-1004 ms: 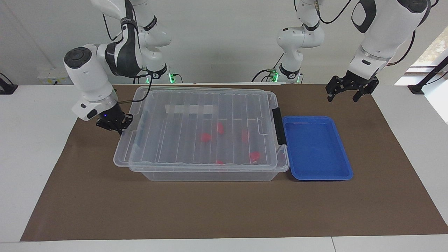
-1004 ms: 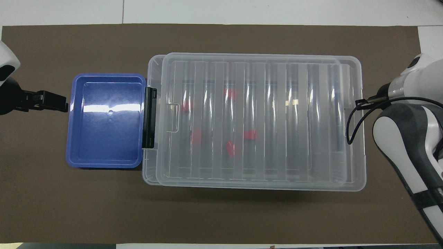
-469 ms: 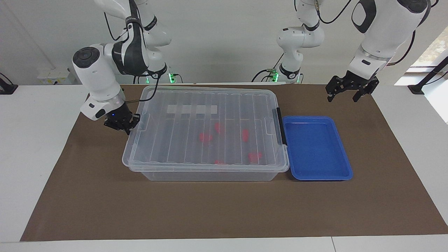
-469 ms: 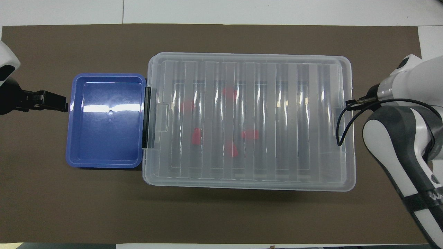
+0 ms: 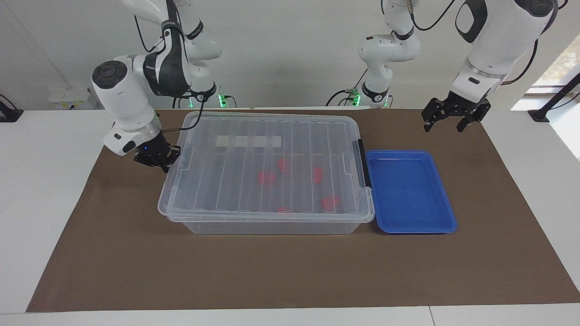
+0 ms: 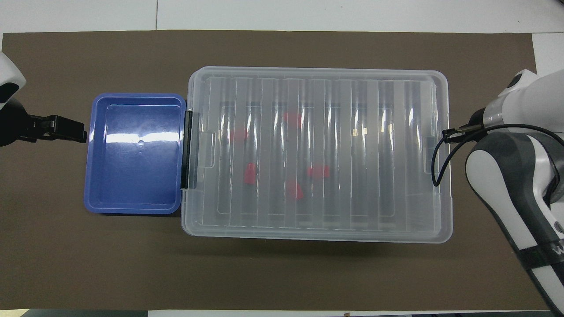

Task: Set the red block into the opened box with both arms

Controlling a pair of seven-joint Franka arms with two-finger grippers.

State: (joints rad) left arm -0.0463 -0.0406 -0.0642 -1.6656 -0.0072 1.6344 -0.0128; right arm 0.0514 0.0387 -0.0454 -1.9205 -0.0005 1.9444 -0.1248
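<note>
My right pincer [image 5: 158, 159], tips pressed together, sits at the lid's [image 5: 272, 149] edge, centre-left of the facing view, so the ribbed cover lies flat on the box [image 5: 272, 225]. The red blocks [image 5: 266, 177] lie inside, mid-frame. My left pincer [image 5: 443, 123], spread, waits upper right, over the mat above the empty blue tray [image 5: 410, 192].

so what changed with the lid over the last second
The lid, which overhung the box toward the right arm's end, slid back square over it, pushed by the shut right gripper. The left gripper, blue tray and red blocks stayed put.
</note>
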